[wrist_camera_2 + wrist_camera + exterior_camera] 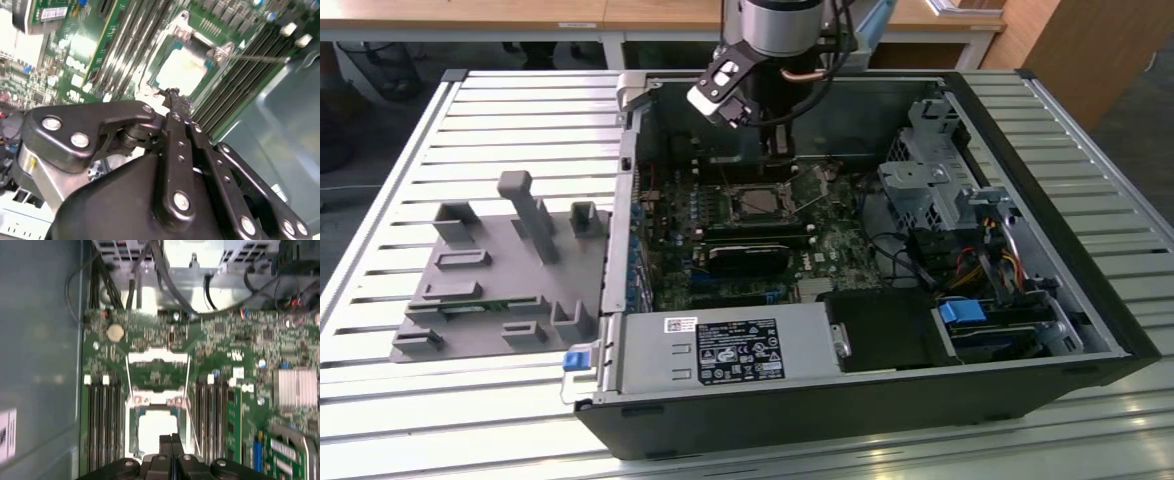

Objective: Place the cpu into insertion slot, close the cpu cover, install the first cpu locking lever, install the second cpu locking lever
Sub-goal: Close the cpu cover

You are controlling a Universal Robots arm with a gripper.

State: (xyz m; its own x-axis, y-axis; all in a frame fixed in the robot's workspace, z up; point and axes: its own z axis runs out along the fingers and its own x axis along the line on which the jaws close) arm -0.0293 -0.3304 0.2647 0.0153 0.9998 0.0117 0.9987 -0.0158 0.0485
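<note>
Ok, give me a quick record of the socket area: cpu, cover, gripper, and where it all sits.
cpu: pale face up, lying in the insertion slot
cpu cover: open, folded back off the slot
gripper: shut, tips over the cpu's near edge
setting: open computer case on a slatted table

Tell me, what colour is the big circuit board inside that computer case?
Green. The circuit board shows it best in the first wrist view.
</note>
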